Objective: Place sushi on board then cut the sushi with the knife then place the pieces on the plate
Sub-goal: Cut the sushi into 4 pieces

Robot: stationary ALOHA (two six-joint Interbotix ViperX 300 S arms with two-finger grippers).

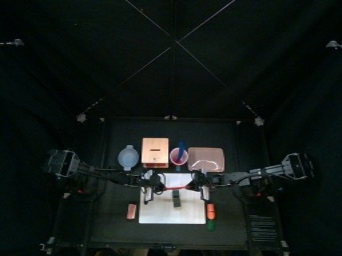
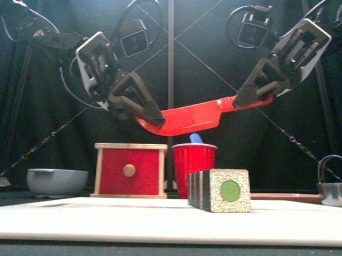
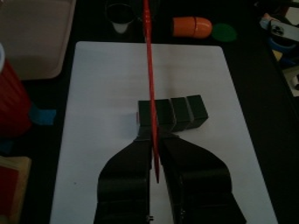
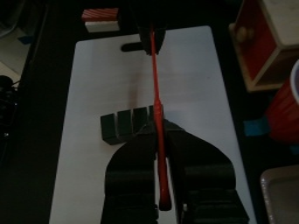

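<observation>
At the far left of the table's back row sits a blue-grey bowl with two small handles (image 2: pixel 56 181). Next to it stands a pale wooden box with a red drawer front (image 2: pixel 131 170). Above them the left gripper (image 2: pixel 144 115), its fingers (image 3: pixel 128 179) pressed together, pinches one end of a thin red toy knife (image 2: pixel 194 117). The blade sags in a shallow arc across the middle of the table. Behind it stands a red cup (image 2: pixel 194 165) with a blue toy knife (image 2: pixel 195 138) poking out of the top. Below the red toy knife, and clear of it, a toy sushi roll of dark green blocks (image 2: pixel 222 190) rests near the middle of a white cutting board (image 2: pixel 80 210), its blocks side by side. Small toy foods (image 1: pixel 131 211) lie just off both sides of the board. Up to the right, the right gripper (image 2: pixel 251 97) clamps the knife's other end between closed fingers (image 4: pixel 135 175). A flat pink tray (image 1: pixel 206 158) lies behind the board, right of the cup. A round metal cutter with a wire handle (image 2: pixel 330 185) shows at the far right edge.
</observation>
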